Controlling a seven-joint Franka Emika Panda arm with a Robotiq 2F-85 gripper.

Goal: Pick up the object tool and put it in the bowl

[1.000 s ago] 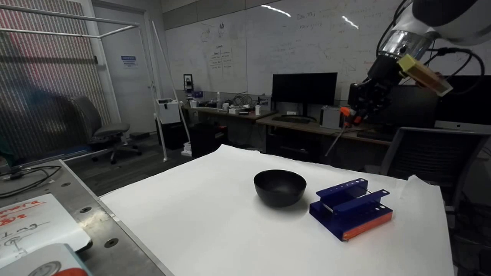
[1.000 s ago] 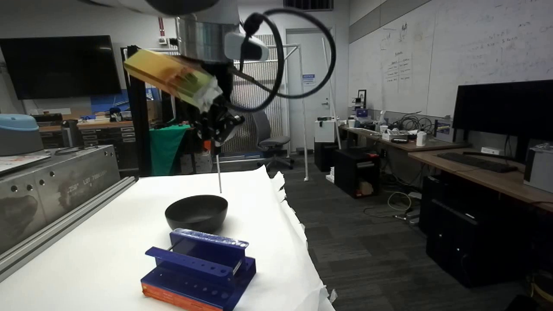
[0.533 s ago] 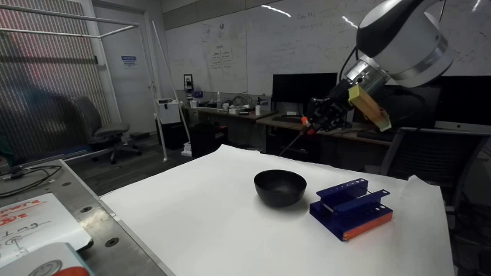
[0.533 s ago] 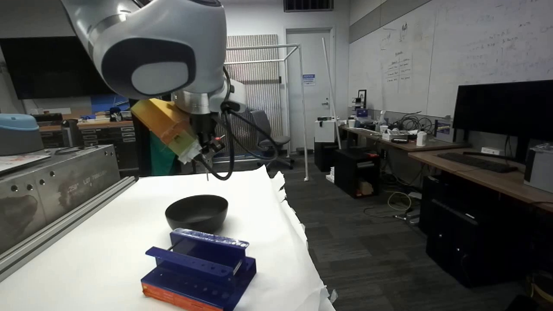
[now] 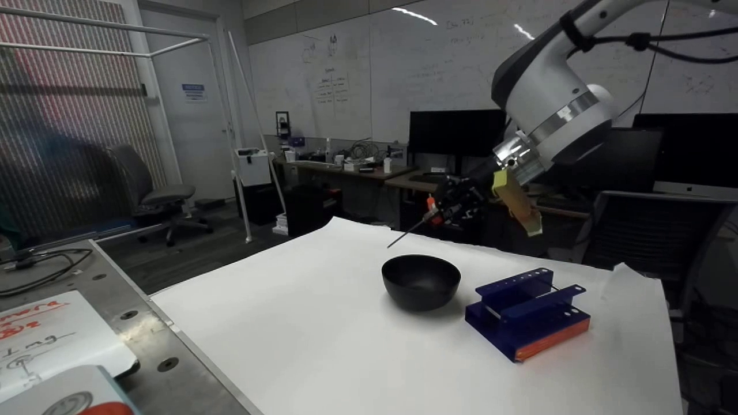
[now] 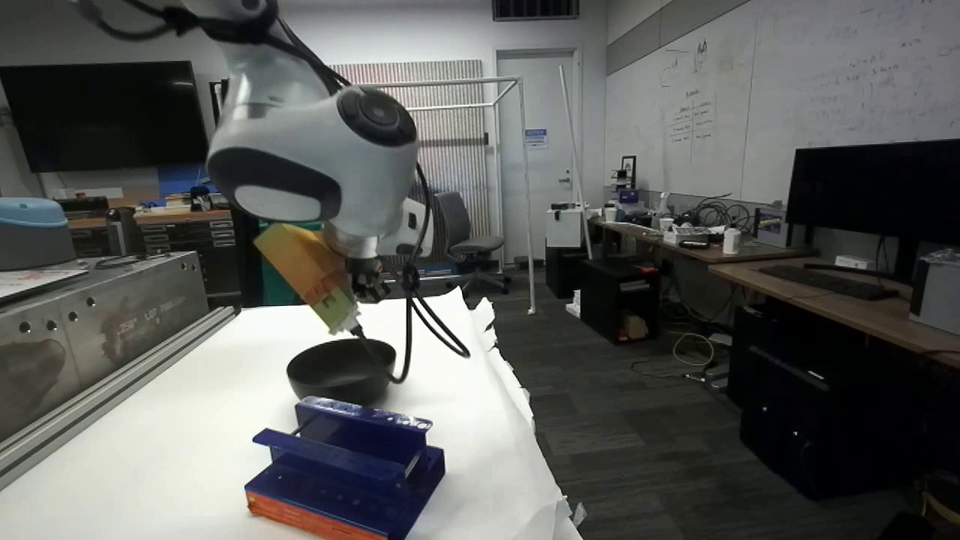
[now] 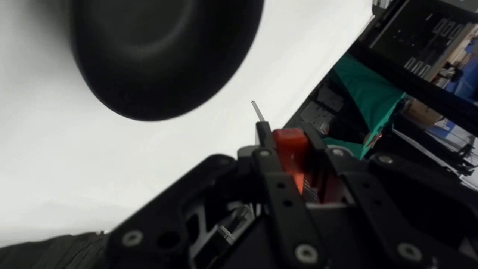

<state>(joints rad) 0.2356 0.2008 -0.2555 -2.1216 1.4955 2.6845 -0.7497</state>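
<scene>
The object tool, with a red-orange handle [image 5: 430, 204] and thin shaft, is held in my gripper [image 5: 436, 214]. In the wrist view, the fingers [image 7: 266, 136] are shut on the red handle [image 7: 292, 144], and the shaft tip [image 7: 257, 111] shows past the left finger. The shaft slants down, its tip just beyond the bowl's rim in the exterior view. The black bowl [image 5: 421, 291] stands upright on the white-covered table, and its inside shows in the wrist view [image 7: 160, 63]. In an exterior view, the gripper [image 6: 369, 283] is above and behind the bowl [image 6: 337, 379]; the tool is mostly hidden there.
A blue rack with an orange base [image 5: 527, 317] stands close beside the bowl. A yellow block [image 6: 307, 274] is fixed to the wrist, and a black cable [image 6: 411, 315] hangs low near the bowl. A metal bench [image 5: 144, 323] borders the white table covering [image 5: 323, 334].
The arm has come down and moved left in an exterior view, carrying the tool toward the bowl. The tool has tilted more toward horizontal. The bowl and rack have not moved.
</scene>
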